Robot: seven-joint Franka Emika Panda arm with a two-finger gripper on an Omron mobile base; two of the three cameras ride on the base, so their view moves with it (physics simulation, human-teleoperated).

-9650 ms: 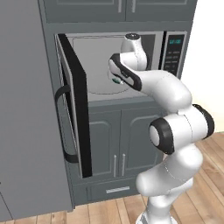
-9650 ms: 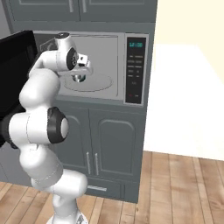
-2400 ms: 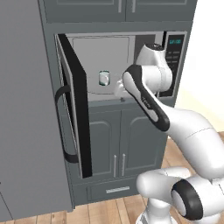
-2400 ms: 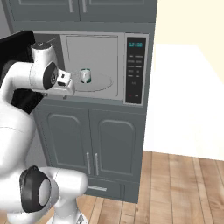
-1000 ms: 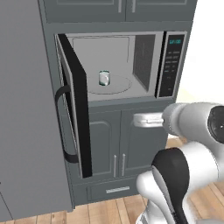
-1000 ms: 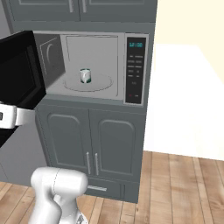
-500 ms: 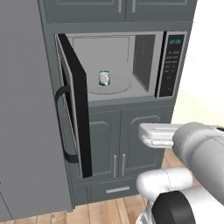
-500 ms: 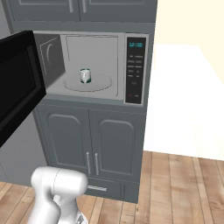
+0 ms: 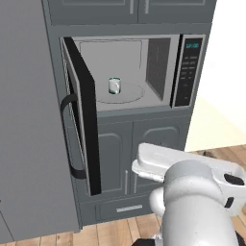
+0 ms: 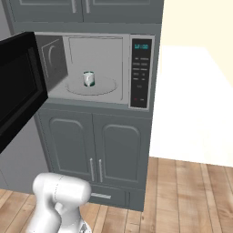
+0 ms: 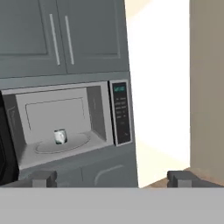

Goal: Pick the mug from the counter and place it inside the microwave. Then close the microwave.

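- The mug [image 9: 114, 85] stands upright on the round glass turntable [image 9: 126, 94] inside the microwave [image 9: 144, 72], its long axis vertical and its open mouth up.
- It sits near the middle of the plate, a little left of centre in the left base view; in the right base view the mug [image 10: 88, 78] is likewise left of the cavity's middle.
- Its dark teal rim and base show as thin bands around a pale body (which way the handle points is too small to tell).
- The microwave door [image 9: 81, 115] hangs wide open on its left hinge, its black edge toward the camera and its dark curved handle [image 9: 67, 139] bowed outward; in the right base view the door [image 10: 18, 86] reaches toward the left edge.
- The button panel [image 9: 187, 72] with its teal display sits at the right of the cavity.
- In the hand view the gripper [image 11: 111, 178] is well back from the microwave [image 11: 65, 127] and faces it; its two fingers [image 11: 41, 178] rise far apart at the bottom, spread wide with nothing between them.
- The mug [image 11: 60, 136] is a small pale shape on the turntable in that view, well apart from the fingers.
- Dark grey cabinet doors [image 10: 93, 150] sit below the microwave, over a wooden floor [image 10: 191, 200].
- Upper cabinets [image 11: 61, 35] with thin bar handles sit above the microwave.
- A tall grey fridge panel [image 9: 24, 120] stands just left of the open door.
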